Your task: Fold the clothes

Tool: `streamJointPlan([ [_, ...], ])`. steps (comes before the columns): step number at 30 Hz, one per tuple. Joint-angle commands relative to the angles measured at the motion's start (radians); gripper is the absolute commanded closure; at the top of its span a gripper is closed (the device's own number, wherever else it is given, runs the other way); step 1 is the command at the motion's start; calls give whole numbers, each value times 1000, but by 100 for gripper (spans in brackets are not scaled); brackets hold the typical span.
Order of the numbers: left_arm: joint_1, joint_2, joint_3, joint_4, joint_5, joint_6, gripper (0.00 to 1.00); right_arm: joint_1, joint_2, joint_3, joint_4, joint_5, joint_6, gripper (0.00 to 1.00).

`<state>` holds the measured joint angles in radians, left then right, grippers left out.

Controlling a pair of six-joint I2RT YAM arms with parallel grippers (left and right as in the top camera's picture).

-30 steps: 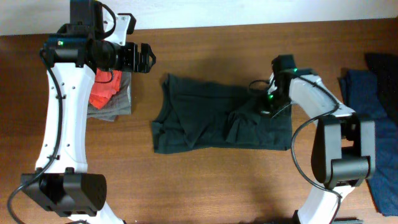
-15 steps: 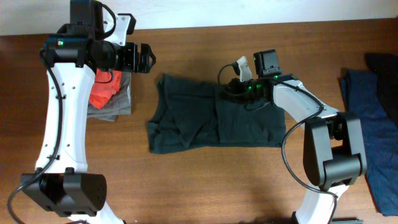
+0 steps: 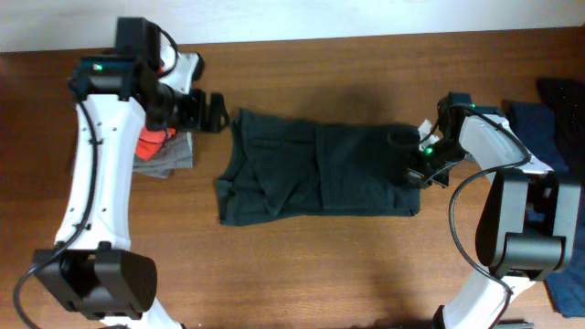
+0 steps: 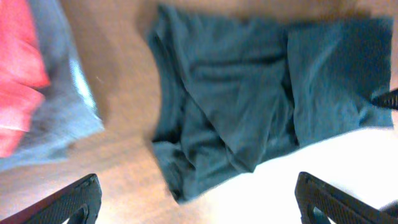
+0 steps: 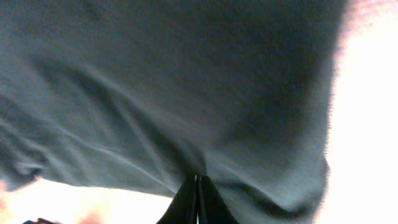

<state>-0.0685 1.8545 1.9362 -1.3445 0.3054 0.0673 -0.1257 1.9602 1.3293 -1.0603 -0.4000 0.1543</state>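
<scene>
The clothes (image 3: 320, 169), a very dark green-black T-shirt, lie spread across the middle of the wooden table with creases toward the left end. In the left wrist view the clothes (image 4: 249, 93) fill the upper right. My right gripper (image 3: 414, 174) sits at the shirt's right edge. Its fingertips (image 5: 198, 182) are pressed together, with the fabric (image 5: 186, 81) puckering into them. My left gripper (image 3: 221, 111) hovers just off the shirt's upper left corner. It stands wide open (image 4: 202, 205) and holds nothing.
A red garment (image 3: 148, 142) lies on a grey one (image 3: 169, 157) under my left arm; both show at the left in the wrist view (image 4: 25, 68). Blue garments (image 3: 548, 137) are piled at the table's right edge.
My right gripper swung left over the shirt, then back to its right edge, leaving the right half flatter. My left gripper dropped slightly toward the shirt's upper left corner.
</scene>
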Motion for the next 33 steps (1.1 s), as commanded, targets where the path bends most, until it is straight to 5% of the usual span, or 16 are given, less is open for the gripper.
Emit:
streamJointPlan([
  [1,-43,-19,-127,33,65,16,1,26,-35,-56,-18,76,-19,95],
  [6,-83,-19,-268,80,65,16,1,71,-34,-162,35,51,30,94],
  [9,-88,-19,-330,111,65,16,1,101,-34,-178,76,-146,-140,95],
  [14,-88,-19,-351,129,63,16,1,90,-54,-122,73,-197,-201,94],
  [19,-88,-19,-381,160,29,16,1,60,-159,-37,12,-198,-300,83],
  [24,-85,-16,-544,351,27,-32,1,58,-278,3,-7,-191,-308,55],
  [29,-30,-2,-719,510,39,-158,1,58,-332,3,-34,-180,-308,53],
  [33,47,-2,-750,523,133,-130,1,58,-332,3,-48,-134,-307,53],
])
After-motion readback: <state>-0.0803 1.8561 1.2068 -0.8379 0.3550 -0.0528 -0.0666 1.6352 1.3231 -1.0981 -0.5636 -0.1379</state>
